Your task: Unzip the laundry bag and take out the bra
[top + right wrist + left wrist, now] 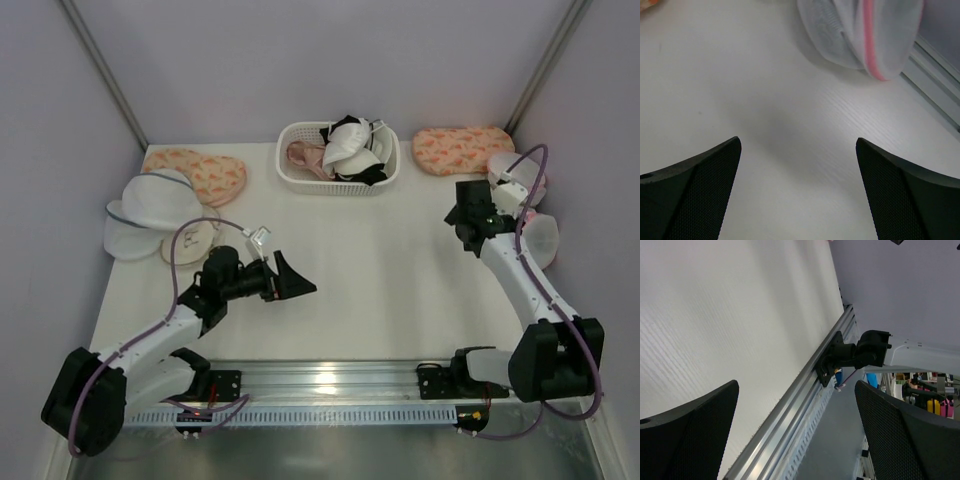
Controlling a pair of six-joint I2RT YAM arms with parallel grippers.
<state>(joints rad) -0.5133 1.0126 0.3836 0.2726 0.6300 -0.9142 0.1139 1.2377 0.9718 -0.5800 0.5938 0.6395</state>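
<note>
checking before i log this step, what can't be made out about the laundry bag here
Zipper pull: right wrist view's top edge cuts off the laundry bag.
Contents: mesh blurred there; the right arm partly covers it in the top view.
Left wrist view: bag outside the frame.

No text, label, brand or number can be read in any view. The small white tag (257, 236) by the wrist of the left arm (150, 345) is too small to make out. The coloured clutter (934, 401) beyond the aluminium rail (785, 415) is blurred.
</note>
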